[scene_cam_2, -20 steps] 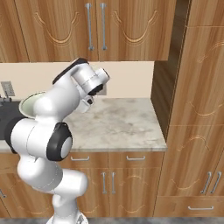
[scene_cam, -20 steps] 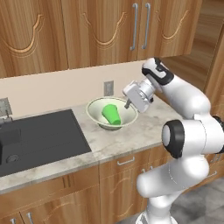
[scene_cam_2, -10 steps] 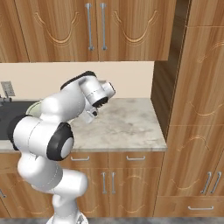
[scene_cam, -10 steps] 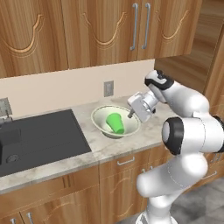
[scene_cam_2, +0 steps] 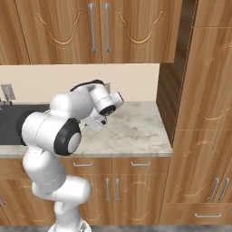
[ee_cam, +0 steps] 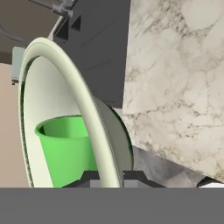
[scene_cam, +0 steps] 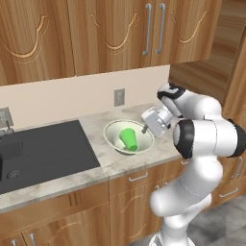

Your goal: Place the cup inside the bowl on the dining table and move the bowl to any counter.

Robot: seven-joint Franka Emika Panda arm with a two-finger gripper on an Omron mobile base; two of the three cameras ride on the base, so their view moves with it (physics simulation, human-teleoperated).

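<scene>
1. Where the white robot arm reaches over the counter [scene_cam: 110, 161], its gripper [scene_cam: 144, 129] meets the right rim of the bowl [scene_cam: 115, 137]; the jaws are nearly closed, pinching that rim.
2. The bowl is wide, shallow and cream-white, and sits on or just over the marbled stone; the pictures do not settle whether it touches. It is just right of the black sink.
3. The cup [scene_cam: 129, 139], a small bright green tumbler, lies inside the bowl, tipped on its side toward the bowl's middle.
4. In the hand view the bowl's rim [ee_cam: 83, 105] arcs up from between the fingertips, with the cup [ee_cam: 65, 148] on its inner side and the marbled counter [ee_cam: 175, 78] behind.
5. The black sink [scene_cam: 38, 151] is set into the counter to the bowl's left, its edge close to the bowl. A faucet [ee_cam: 59, 6] shows above the sink in the hand view.
6. A grey wall socket [scene_cam: 119, 97] sits on the beige backsplash just behind the bowl; a second plate [scene_cam: 5, 117] is at the far left above the sink.
7. Brown wooden cabinets [scene_cam: 110, 33] with silver bar handles hang above; drawers with similar handles run below.
8. A tall wooden cabinet [scene_cam_2: 204, 113] closes off the counter's right end.
9. In the right base view the robot's own arm [scene_cam_2: 68, 118] stands in front of the bowl and hides it; the bare counter [scene_cam_2: 131, 131] lies to its right.
</scene>
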